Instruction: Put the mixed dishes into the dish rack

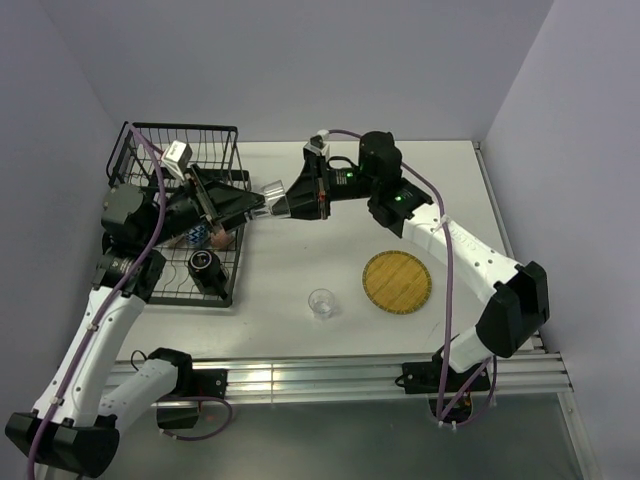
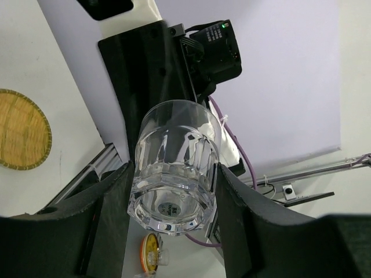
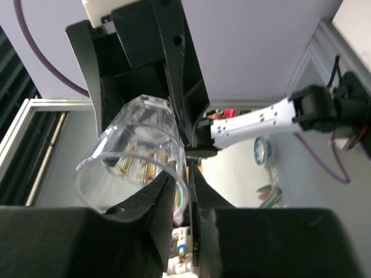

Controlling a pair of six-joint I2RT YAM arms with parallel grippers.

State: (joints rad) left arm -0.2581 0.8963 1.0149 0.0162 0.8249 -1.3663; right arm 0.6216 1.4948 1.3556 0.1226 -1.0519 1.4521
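1. The left gripper (image 2: 174,180) has its jaws clamped on the lower part of a clear glass (image 2: 174,168). It holds the glass in the air above the surface (image 1: 300,262), beside the dish rack (image 1: 185,135).
2. The right gripper (image 3: 188,194) has its jaws nearly together at the glass rim; I cannot tell if they grip it.
3. The left arm covers much of the rack; a dark mug (image 1: 205,264) shows inside.

Top view: the left arm rises from the lower left, the left gripper (image 1: 252,208) pointing right. The right arm arches in from the lower right, the right gripper (image 1: 283,205) pointing left. They meet at upper centre, fingers closed on one clear glass (image 1: 270,192), at base and rim respectively
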